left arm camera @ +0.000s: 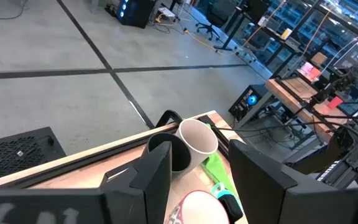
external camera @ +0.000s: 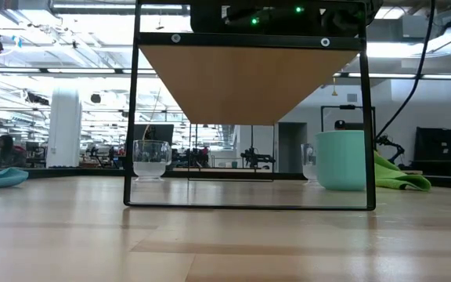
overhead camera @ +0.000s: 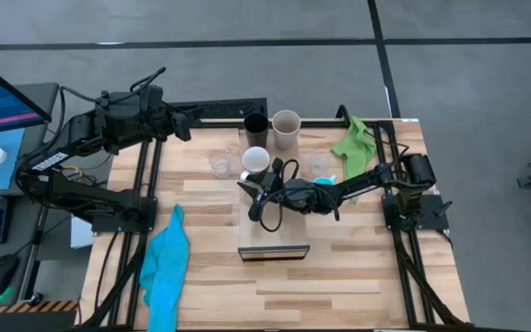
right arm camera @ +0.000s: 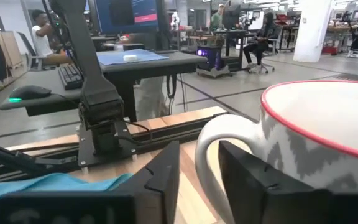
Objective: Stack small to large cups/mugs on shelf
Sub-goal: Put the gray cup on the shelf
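A white mug (overhead camera: 254, 161) with a red rim and a grey zigzag pattern fills the right wrist view (right arm camera: 316, 137). My right gripper (overhead camera: 264, 179) reaches in from the table's right and is part open around the mug's handle, over the far end of the light-wood shelf (overhead camera: 275, 231). The mug does not show on the table in the low view. A black cup (overhead camera: 255, 124) and a beige-grey cup (overhead camera: 286, 127) stand at the far edge. Clear glass cups (overhead camera: 219, 164) (overhead camera: 319, 166) stand left and right of the mug. A turquoise mug (external camera: 340, 160) stands to the right. My left gripper (overhead camera: 187, 124) is open and raised at the far left. My right gripper has the white mug's handle (right arm camera: 205, 149) between its two fingers. The fingers (right arm camera: 163, 171) come about level from the table's right side. The mug stands upright, mouth up. Whether its base rests on the shelf or hangs clear, I cannot tell.
A green cloth (overhead camera: 353, 138) lies at the far right and a blue cloth (overhead camera: 166, 263) at the near left. The shelf's dark front edge (overhead camera: 273, 251) faces the near side, and its black legs (external camera: 130, 117) frame the low view.
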`<state>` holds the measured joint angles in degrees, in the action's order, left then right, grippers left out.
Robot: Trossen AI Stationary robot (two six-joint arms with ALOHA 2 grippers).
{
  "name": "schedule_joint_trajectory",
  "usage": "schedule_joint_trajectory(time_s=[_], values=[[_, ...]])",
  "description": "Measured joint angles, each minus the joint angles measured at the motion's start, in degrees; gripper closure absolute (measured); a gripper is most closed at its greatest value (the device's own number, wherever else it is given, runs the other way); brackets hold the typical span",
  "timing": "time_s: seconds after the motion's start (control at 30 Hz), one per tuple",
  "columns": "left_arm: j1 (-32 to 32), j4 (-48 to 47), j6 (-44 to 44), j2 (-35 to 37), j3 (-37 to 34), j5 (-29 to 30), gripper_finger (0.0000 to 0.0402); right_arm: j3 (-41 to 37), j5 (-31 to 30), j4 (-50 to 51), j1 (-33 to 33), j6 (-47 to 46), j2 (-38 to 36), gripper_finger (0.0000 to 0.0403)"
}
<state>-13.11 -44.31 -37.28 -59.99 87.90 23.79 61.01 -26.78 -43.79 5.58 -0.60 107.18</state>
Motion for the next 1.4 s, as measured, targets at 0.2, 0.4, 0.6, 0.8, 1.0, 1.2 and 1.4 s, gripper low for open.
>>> schedule_joint_trajectory(time_s=[0.2,0.4,0.6,0.8,1.0,1.2,1.4], values=[[0.0,0.0,0.0,0.0,0.0,0.0,0.0251,0.0,0.0,0.1,-0.1,-1.3,0.0,0.0223],[0.0,0.0,-0.2,0.0,0.0,0.0,0.0251,0.0,0.0,0.1,0.5,-1.5,0.0,0.0171],[0.0,0.0,-0.5,0.0,0.0,0.0,0.0251,0.0,-0.3,0.1,1.9,-1.4,0.0,0.0153],[0.0,0.0,-0.5,0.0,0.0,0.1,0.0251,0.0,-0.3,0.1,2.8,-1.4,0.0,0.0154],[0.0,0.0,-0.9,0.0,0.0,0.1,0.0251,0.0,-1.7,1.9,2.9,-1.5,0.0,0.0154],[0.0,0.0,-1.1,0.0,0.0,0.1,0.0251,0.0,-1.8,3.5,2.6,-3.8,0.0,0.0146],[0.0,0.0,-1.0,0.0,0.0,0.3,0.0251,0.0,-1.8,3.5,3.2,-3.9,0.0,0.0127]])
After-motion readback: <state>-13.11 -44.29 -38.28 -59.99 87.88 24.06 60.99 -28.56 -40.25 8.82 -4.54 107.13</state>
